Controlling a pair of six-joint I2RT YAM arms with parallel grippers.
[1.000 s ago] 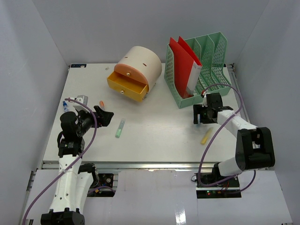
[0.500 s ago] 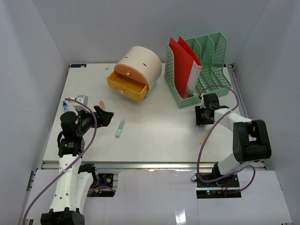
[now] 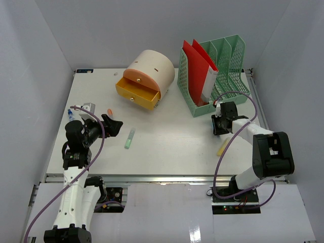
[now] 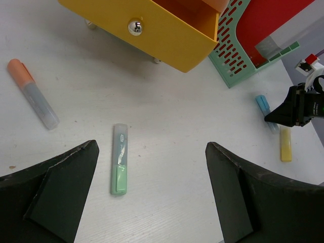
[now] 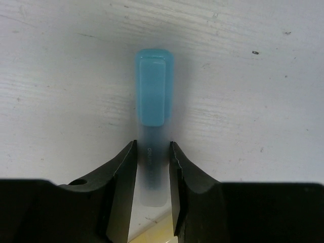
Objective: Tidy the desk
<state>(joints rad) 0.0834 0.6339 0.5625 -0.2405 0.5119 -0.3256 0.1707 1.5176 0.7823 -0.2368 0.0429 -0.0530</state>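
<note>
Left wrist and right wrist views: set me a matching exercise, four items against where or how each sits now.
1 orange highlighter
2 green highlighter
3 blue highlighter
4 yellow drawer

a pulled open
b between the right pincer's fingers
c lying in front of the drawer
d lying left of the drawer

Pairs: 1-d, 2-c, 3-b, 4-a

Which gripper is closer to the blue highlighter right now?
Right. The right gripper straddles the blue highlighter, fingers against its barrel; the left gripper hangs open across the desk, near the green highlighter.
</note>
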